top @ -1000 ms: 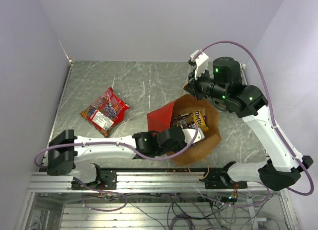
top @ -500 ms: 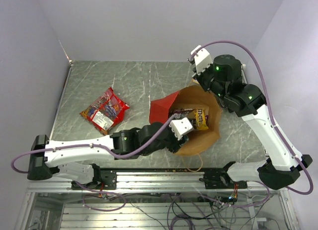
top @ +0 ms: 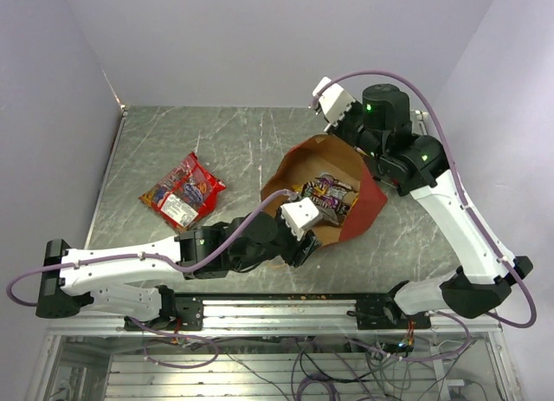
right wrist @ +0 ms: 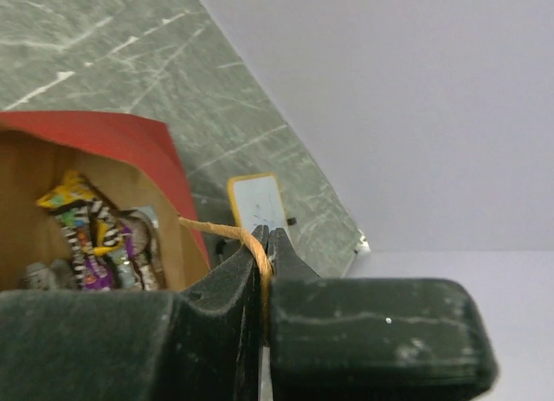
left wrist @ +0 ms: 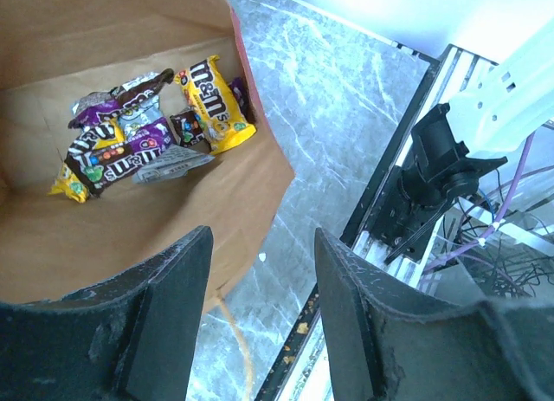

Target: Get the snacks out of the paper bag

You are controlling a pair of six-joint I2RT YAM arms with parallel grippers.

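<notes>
The brown paper bag (top: 307, 158) with red side panels lies tilted with its mouth open. My right gripper (right wrist: 267, 245) is shut on its thin loop handle (right wrist: 221, 230) and holds the far rim up. Several small snack packets (top: 329, 196) lie inside: a yellow packet (left wrist: 215, 106), a brown one (left wrist: 112, 158) and a purple one (left wrist: 95, 115). They also show in the right wrist view (right wrist: 95, 236). My left gripper (left wrist: 260, 332) is open and empty, just outside the bag's near rim (left wrist: 260, 150). The red chip bag (top: 183, 191) lies on the table to the left.
A small white card with a yellow border (right wrist: 257, 202) lies on the grey marble table (top: 234, 141) beyond the bag. A loose loop handle (left wrist: 234, 340) hangs below the bag's near edge. The metal rail and right arm base (left wrist: 433, 176) run along the table's near edge.
My right gripper has pulled the bag's handle up and away from me, swinging the bag so that its red panel faces right. My left gripper has drawn back out of the bag's mouth.
</notes>
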